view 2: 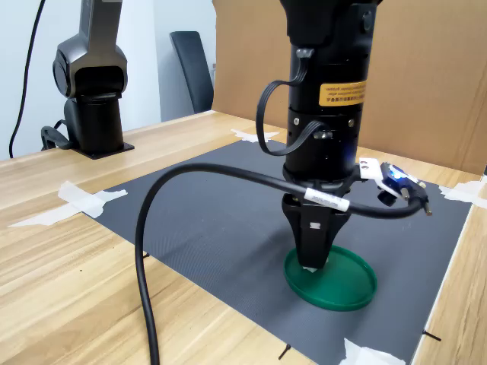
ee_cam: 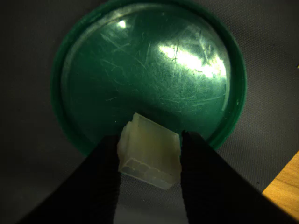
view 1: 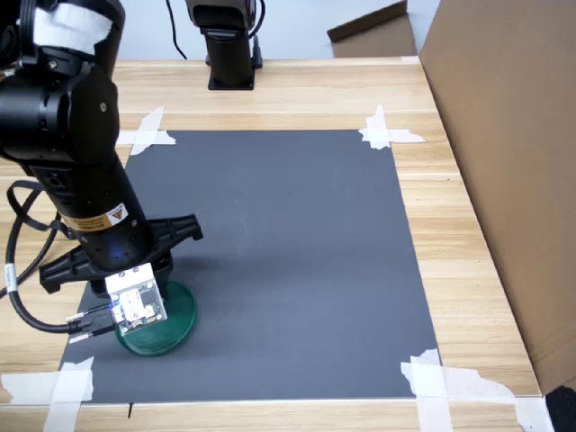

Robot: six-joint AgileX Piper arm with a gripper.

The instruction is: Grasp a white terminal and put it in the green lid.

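End effector point(ee_cam: 149, 154): clamped on the white terminal point(ee_cam: 149, 151), 1 dark finger point(ee_cam: 100, 186) on each side of it in the wrist view; pointed straight down over the green lid point(view 2: 342, 283) in the second exterior view.
White terminal: held between the fingers, just above the lid's near edge in the wrist view; whether it touched the lid's floor could not be told.
Green lid: lay flat on the dark mat point(view 1: 297, 252), near the mat's corner at the first exterior view's lower left point(view 1: 180, 319); its scratched inner face caught bright glare.
Mat: taped at its corners with white tape strips point(view 1: 389, 133) to the wooden tabletop point(view 1: 450, 234).
Background: a second black robot base point(view 2: 95, 114) stood at the tabletop's far edge; a cardboard panel point(view 1: 504, 144) stood along the first exterior view's right.
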